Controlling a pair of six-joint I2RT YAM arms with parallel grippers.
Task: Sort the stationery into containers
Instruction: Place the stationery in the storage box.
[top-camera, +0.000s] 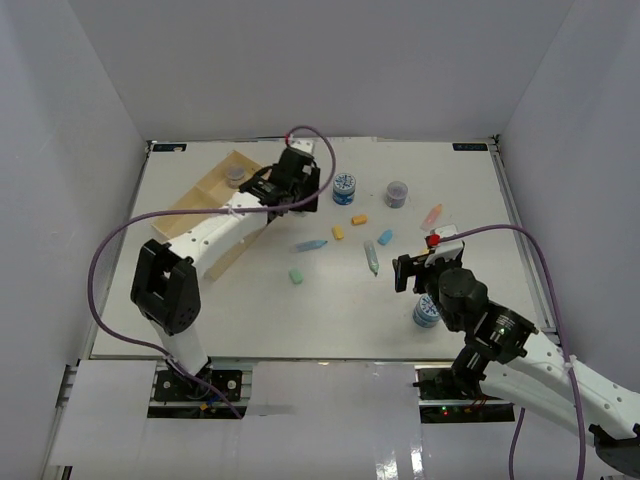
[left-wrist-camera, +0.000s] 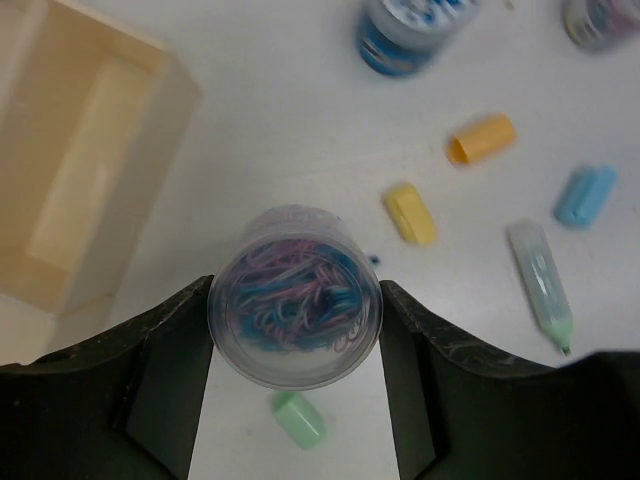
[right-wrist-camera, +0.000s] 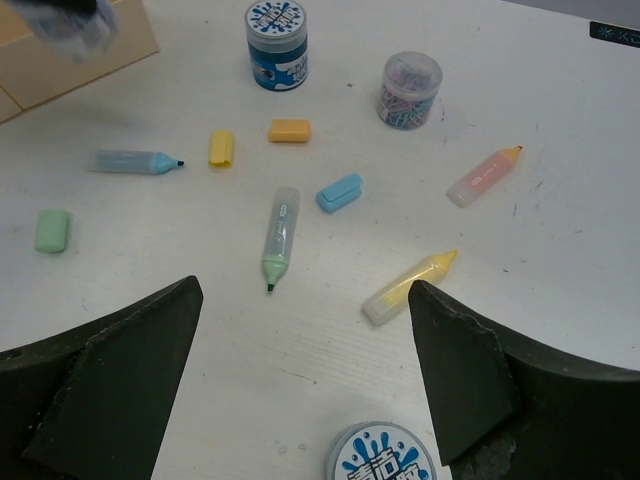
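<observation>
One clear tub of paper clips (left-wrist-camera: 295, 285) is clamped in the left gripper (left-wrist-camera: 296, 310), whose fingers (left-wrist-camera: 165, 360) have closed partway until they press the round wall on both sides. It is just beside the right edge of the pale-wood tray (top-camera: 185, 205). Its base is off the table. The step in hand looks like carrying this tub over the tray wall. To do it well, the arm should lift straight until the base clears the rim, keeping the tub upright because the smooth wall could slip in the grip. It should then cross to the chosen compartment and lower the tub to the floor there before letting go, beside its like rather than on top of it. That like is a grey tub (top-camera: 235, 177) standing in the compartment at the tray's far end. The other sections that show look bare, though the left arm hides part of them. The right gripper (right-wrist-camera: 305, 290) hangs with its jaws wide apart and nothing between them, over the unsorted pieces. One blue-and-white tub (right-wrist-camera: 385, 455) stands just below it. Another blue patterned tub (right-wrist-camera: 276, 40) and a third clip tub (right-wrist-camera: 410, 90) stand farther off. Four highlighters, among them a green one (right-wrist-camera: 278, 235), and stubby pieces such as the yellow stub (right-wrist-camera: 221, 147) lie scattered on the table, all outside the tray.
</observation>
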